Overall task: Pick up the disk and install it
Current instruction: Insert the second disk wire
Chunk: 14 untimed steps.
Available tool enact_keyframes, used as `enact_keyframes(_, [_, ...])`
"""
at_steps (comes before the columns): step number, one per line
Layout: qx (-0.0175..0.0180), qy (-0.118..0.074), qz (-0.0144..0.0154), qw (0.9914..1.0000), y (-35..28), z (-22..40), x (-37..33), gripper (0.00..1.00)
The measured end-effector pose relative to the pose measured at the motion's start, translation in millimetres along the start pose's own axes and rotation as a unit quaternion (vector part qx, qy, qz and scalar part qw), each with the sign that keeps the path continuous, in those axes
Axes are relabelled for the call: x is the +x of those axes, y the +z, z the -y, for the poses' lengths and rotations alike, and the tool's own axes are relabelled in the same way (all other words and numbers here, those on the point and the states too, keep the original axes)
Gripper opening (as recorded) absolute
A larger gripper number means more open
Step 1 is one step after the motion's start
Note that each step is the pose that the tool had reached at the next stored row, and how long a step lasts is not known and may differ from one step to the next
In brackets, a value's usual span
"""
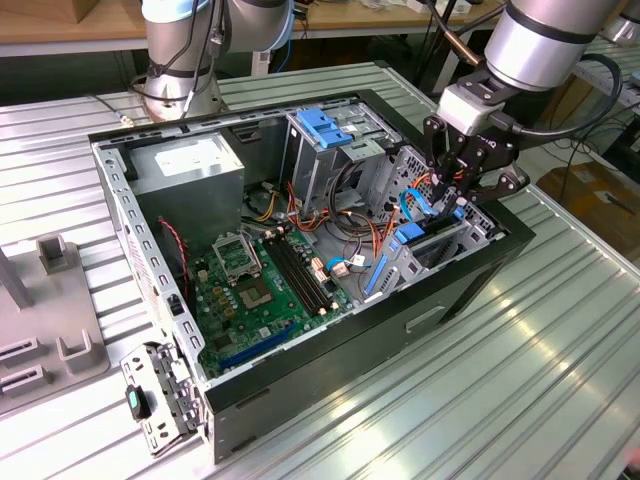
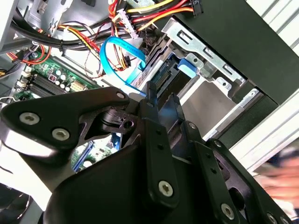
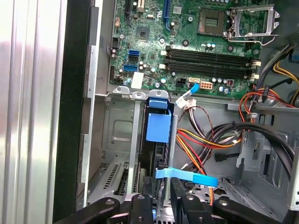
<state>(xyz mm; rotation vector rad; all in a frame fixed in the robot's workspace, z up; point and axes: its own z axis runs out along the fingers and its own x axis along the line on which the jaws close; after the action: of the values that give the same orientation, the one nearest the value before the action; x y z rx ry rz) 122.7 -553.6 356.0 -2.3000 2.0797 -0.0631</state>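
I'm down inside the open computer case [image 1: 470, 285], which lies on its side on the ribbed metal table [image 1: 560, 380]. In it sit the green motherboard [image 1: 265, 290] on the floor, the grey power-supply box [image 1: 190, 165] in the far corner, and a tall metal cage [image 1: 330, 150] with a light-blue latch on top. Red, yellow and orange cables [image 1: 370, 235] tangle through the middle, with a flat blue data cable [image 2: 122, 58] looping beside them.

My gripper [image 1: 462, 185] hangs over the drive bay [image 3: 119, 140] at the case's front end, on the exterior view's right. My fingers [image 3: 142, 205] stand close together just above the upper edge of the disk [image 3: 159, 135], a narrow gap between them, not gripping it, as far as I can see. The disk stands on edge in that bay: blue plastic rail [image 2: 189, 65] at its end, a blue panel facing the first wrist camera, dark metal below it. The blue cable crosses just in front of my fingertips.
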Motion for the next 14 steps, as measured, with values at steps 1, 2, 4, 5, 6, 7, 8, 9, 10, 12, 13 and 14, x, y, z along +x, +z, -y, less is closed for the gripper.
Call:
enact_keyframes(1, [0.0, 0.0, 0.0, 1.0, 0.0, 0.0, 0.0, 0.3])
enact_keyframes(2, [0.0, 0.0, 0.0, 1.0, 0.0, 0.0, 0.0, 0.3])
enact_keyframes(4, [0.0, 0.0, 0.0, 1.0, 0.0, 0.0, 0.0, 0.3])
enact_keyframes(5, [0.0, 0.0, 0.0, 1.0, 0.0, 0.0, 0.0, 0.3])
enact_keyframes(6, [0.0, 0.001, 0.0, 1.0, 0.0, 0.0, 0.0, 0.3])
enact_keyframes(7, [0.0, 0.001, 0.0, 1.0, 0.0, 0.0, 0.0, 0.3])
enact_keyframes(8, [0.0, 0.001, 0.0, 1.0, -0.3, 0.0, 0.0, 0.3])
enact_keyframes(9, [0.0, 0.001, 0.0, 1.0, -1.3, 0.1, 0.0, 0.3])
enact_keyframes(10, [0.0, 0.001, 0.0001, 1.0, -2.7, 0.1, 0.0, 0.3])
enact_keyframes(12, [0.0, 0.001, 0.0001, 1.0, -10.4, 0.6, 0.0, 0.3])
enact_keyframes(13, [0.0, 0.001, 0.0, 1.0, -13.4, 0.7, 0.1, 0.3])
enact_keyframes(14, [0.0, 0.001, 0.0001, 1.0, -17.7, 1.0, 0.1, 0.3])
